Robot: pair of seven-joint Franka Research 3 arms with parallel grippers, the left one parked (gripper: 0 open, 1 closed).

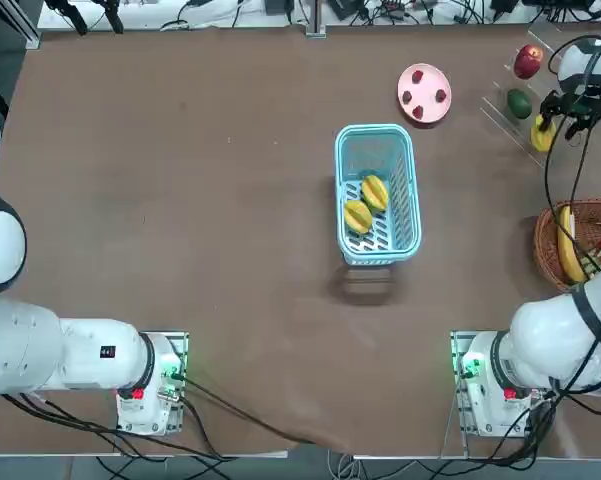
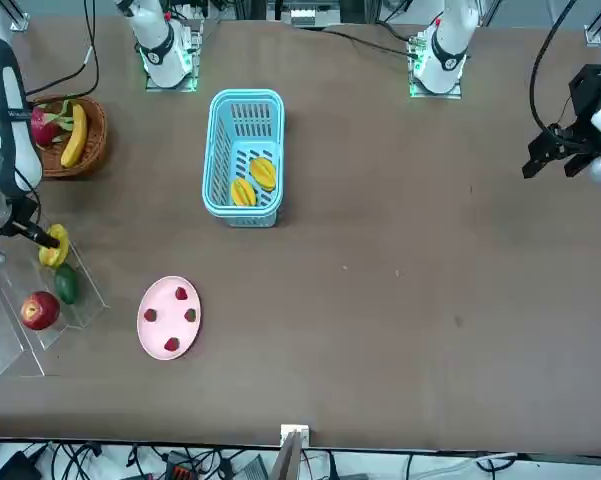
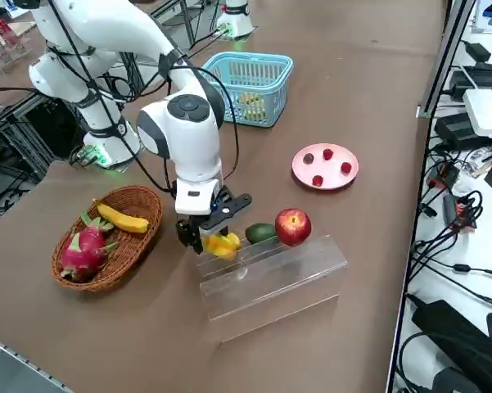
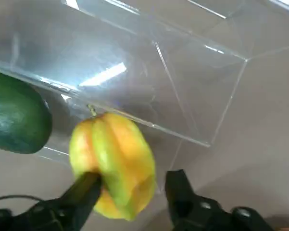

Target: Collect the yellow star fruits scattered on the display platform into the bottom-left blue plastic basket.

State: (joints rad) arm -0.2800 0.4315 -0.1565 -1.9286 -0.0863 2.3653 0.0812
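the right gripper [image 4: 130,192] was down at the clear stepped stand [image 3: 270,278], at the end nearest the wicker basket [image 3: 106,237], with the last star fruit [image 4: 113,163] sitting between its fingers. one finger [image 4: 81,192] was pressed against the fruit's side; the other stood just off it with a sliver of gap, so the fingers were partly open around the fruit and not clamped on it. whether the fruit was resting on the stand or lifted, i couldn't tell.

just beside that fruit on the same step lay a green fruit [image 3: 260,233], and next to it a red apple [image 3: 293,226].

two more star fruits [image 1: 365,203] lay side by side in the blue basket [image 1: 412,190], out near the middle of the table, well apart from the stand. a pink plate [image 1: 424,93] with small red pieces on it sat between the basket and the stand. the wicker basket held a banana [image 3: 123,219] and a pink dragon fruit [image 3: 82,250].
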